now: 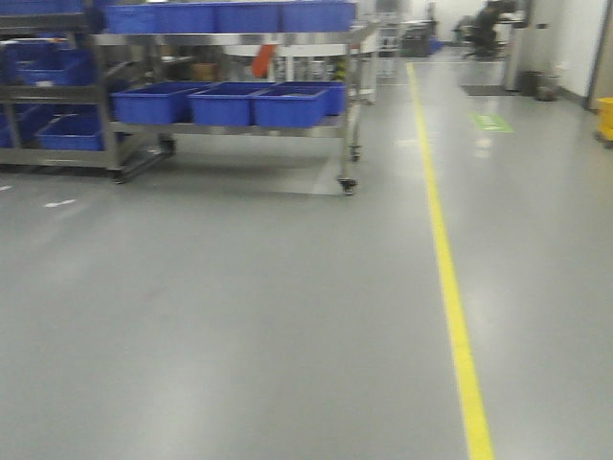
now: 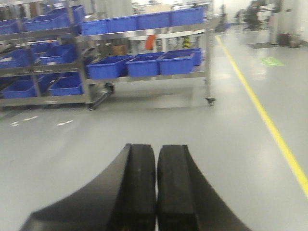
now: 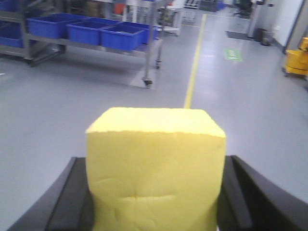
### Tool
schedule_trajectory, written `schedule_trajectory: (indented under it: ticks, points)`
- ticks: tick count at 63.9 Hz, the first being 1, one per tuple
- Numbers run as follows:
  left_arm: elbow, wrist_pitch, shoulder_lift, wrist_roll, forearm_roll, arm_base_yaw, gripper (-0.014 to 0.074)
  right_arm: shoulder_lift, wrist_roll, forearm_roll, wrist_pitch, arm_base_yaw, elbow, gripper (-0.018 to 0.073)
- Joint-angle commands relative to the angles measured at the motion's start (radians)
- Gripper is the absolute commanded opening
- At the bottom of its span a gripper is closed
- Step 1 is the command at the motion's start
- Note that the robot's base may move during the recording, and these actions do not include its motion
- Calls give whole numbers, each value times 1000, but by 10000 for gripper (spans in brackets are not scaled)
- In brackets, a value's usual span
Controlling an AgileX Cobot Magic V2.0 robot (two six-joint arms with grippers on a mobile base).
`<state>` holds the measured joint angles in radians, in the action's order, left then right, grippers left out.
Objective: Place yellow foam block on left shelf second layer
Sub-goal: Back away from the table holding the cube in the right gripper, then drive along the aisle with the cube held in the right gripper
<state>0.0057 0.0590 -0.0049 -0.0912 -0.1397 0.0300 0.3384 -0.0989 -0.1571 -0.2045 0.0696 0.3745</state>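
Observation:
The yellow foam block (image 3: 155, 163) fills the middle of the right wrist view, pinched and creased between the black fingers (image 3: 72, 192) of my right gripper (image 3: 156, 161), which is shut on it. My left gripper (image 2: 156, 149) is shut with nothing in it, its pads pressed together above bare grey floor. A wheeled metal shelf (image 1: 350, 115) holding blue bins (image 1: 230, 103) on several layers stands far ahead on the left, also visible in the left wrist view as the shelf (image 2: 208, 57) and in the right wrist view as the shelf (image 3: 156, 29). Neither gripper is near it.
A second rack with blue bins (image 1: 57, 129) stands further left. A yellow floor line (image 1: 450, 287) runs forward on the right. A yellow mop bucket (image 1: 605, 117), a green floor mark (image 1: 491, 123) and grey waste bins (image 1: 546, 86) lie beyond it.

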Motion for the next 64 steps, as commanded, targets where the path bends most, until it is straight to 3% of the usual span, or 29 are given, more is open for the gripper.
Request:
schedule_trajectory:
  ticks: [1,64]
  points:
    - [23,-82,-20,-5,6,2,136,6,7,-13,95,-8,27,467]
    - [23,-82,-20,-5,6,2,136,6,7,-13,96,-8,27,467]
